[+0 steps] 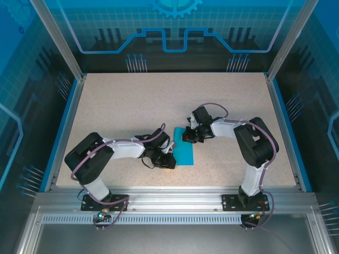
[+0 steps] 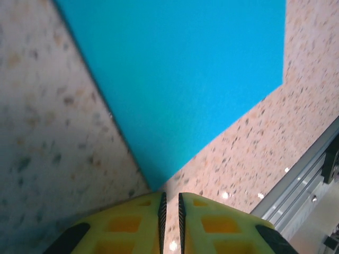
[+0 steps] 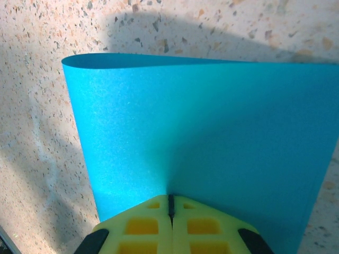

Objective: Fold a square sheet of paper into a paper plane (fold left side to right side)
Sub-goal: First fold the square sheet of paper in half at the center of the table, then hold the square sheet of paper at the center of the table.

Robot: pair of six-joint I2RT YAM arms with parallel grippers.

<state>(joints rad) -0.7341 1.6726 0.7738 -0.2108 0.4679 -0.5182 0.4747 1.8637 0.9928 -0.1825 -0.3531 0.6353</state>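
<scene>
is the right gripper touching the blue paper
Touching. In the right wrist view the right gripper has its fingers shut on the near edge of the square sheet of paper, with no gap showing.

square sheet of paper (image 1: 185, 147) | teal-blue | doubled over, fold rounded, uncreased

A robotics lab test cell: two robot arms, left (image 1: 100, 159) and right (image 1: 257, 143), are bolted to an aluminium rail (image 1: 169, 203) at the edge of a speckled surface (image 1: 132, 106). Aluminium frame posts (image 1: 55, 39) and translucent blue panels (image 1: 175, 21) printed with gear and circuit graphics enclose it.
</scene>
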